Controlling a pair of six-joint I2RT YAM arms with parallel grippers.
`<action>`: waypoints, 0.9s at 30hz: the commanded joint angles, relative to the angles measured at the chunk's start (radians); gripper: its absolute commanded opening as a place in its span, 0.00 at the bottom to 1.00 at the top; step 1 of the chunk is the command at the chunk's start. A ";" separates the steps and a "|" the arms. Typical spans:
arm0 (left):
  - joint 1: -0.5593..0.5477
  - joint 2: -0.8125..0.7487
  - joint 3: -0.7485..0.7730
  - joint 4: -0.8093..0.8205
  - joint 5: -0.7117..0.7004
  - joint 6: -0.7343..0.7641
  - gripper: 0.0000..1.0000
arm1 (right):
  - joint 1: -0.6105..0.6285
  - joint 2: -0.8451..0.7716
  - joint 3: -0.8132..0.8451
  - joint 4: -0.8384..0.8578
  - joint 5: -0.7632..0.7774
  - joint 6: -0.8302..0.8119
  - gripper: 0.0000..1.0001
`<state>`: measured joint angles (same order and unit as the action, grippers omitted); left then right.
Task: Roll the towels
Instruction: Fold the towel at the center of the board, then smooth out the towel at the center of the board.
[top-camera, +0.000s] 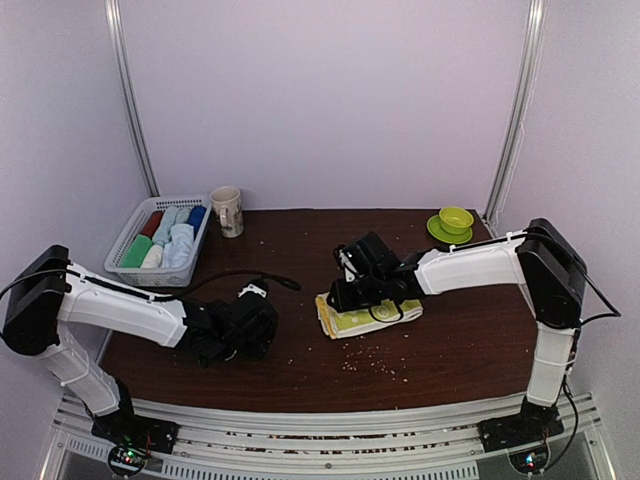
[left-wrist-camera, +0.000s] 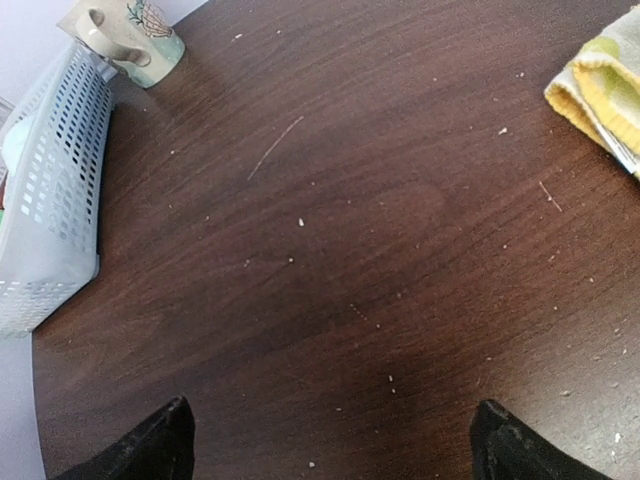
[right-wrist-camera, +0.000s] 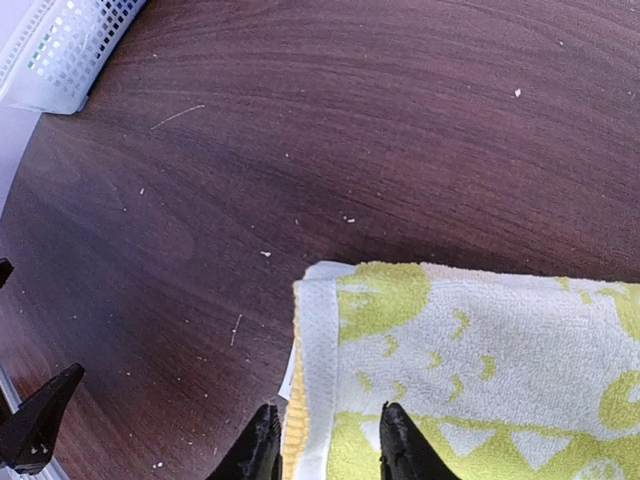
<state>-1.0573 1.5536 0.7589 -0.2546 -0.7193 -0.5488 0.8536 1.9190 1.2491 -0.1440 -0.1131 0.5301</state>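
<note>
The right gripper (right-wrist-camera: 325, 452) is hovering at one end of the yellow-green towel (right-wrist-camera: 480, 350). Its fingers (right-wrist-camera: 262, 448) are standing slightly apart, clamping nothing, with the white hem lying between them, likely because a roll starts from an end edge. The towel is lying flat (folded, apparently), stretching away to the right of those fingers. The left gripper (left-wrist-camera: 335, 450) is hanging spread wide over the bare table (left-wrist-camera: 330, 250), probably ready to steady cloth. Counting: one flat towel, roughly six rolled towels (top-camera: 170, 240) filling one basket (top-camera: 128, 240), one mug (top-camera: 228, 211), one green cup (top-camera: 456, 219).
</note>
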 joint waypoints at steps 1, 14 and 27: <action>-0.006 0.019 0.010 0.052 0.015 -0.010 0.98 | 0.001 -0.023 0.022 0.029 0.013 0.011 0.37; 0.060 0.144 0.252 0.253 0.277 0.110 0.92 | -0.280 -0.262 -0.354 0.240 -0.033 0.069 0.29; 0.178 0.432 0.520 0.213 0.391 0.167 0.77 | -0.379 -0.207 -0.476 0.347 -0.118 0.090 0.15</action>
<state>-0.8944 1.9423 1.2259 -0.0528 -0.3805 -0.4133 0.4953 1.6920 0.8116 0.1555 -0.2207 0.6098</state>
